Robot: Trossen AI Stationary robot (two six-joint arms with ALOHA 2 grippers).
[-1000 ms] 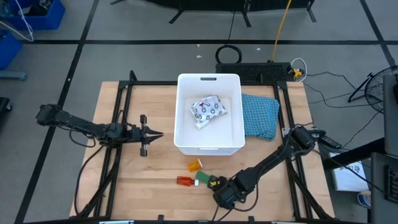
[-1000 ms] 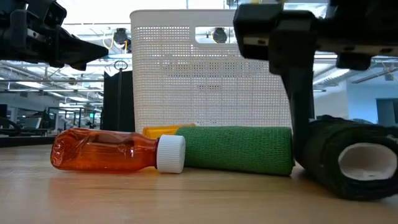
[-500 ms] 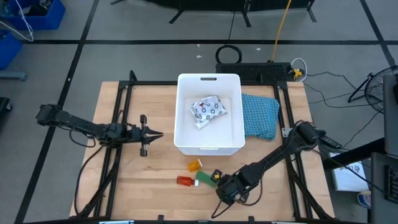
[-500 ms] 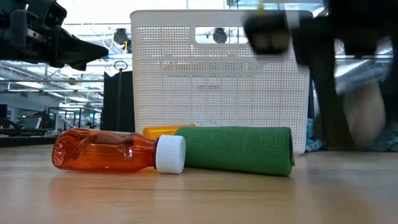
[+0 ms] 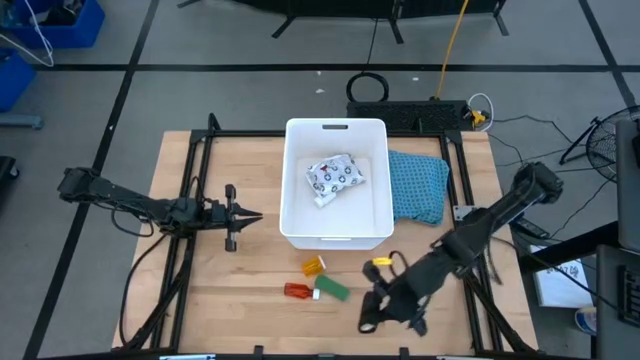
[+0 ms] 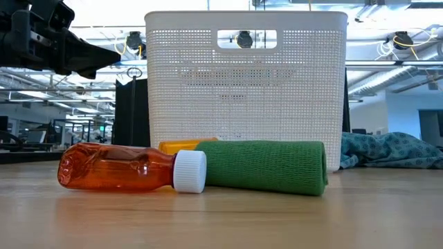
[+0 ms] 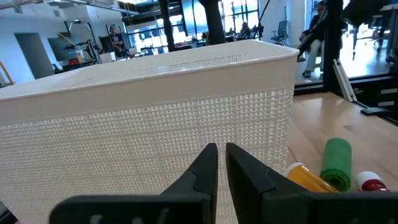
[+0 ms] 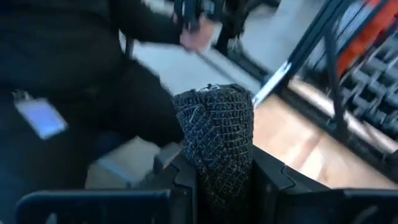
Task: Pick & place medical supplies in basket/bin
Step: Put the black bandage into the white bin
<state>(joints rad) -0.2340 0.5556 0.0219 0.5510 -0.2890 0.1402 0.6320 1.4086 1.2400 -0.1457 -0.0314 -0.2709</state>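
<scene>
your right pincer (image 8: 221, 180) is clamped on the black oblong (image 8: 217, 140), a mesh-wrapped roll standing up between the two fingers in the right wrist view. from above, that pincer (image 5: 385, 308) sits off the bench top near the front edge, toward the right front corner; the low view shows nothing of it.

your left pincer (image 5: 255, 216) hangs over the left half of the bench, just beside the basket's left wall, fingers nearly together with only a thin slit between them and nothing held; same in the left wrist view (image 7: 221, 163).

the basket (image 5: 300, 180) stands at the middle of the bench toward the back edge, slot handle on its far rim. the flat white dark-printed packet (image 5: 335, 176) lies inside it.

on the bench between the basket's front wall and the front edge: orange vial (image 5: 314, 265) nearest the basket, red tube (image 5: 298, 290) with its white cap, and green bar (image 5: 334, 289) touching that cap. in the low view the green bar (image 6: 266, 167) lies against the cap of the red tube (image 6: 121, 168).

blue-green mesh cloth (image 5: 418, 187) lies against the basket's right wall.
</scene>
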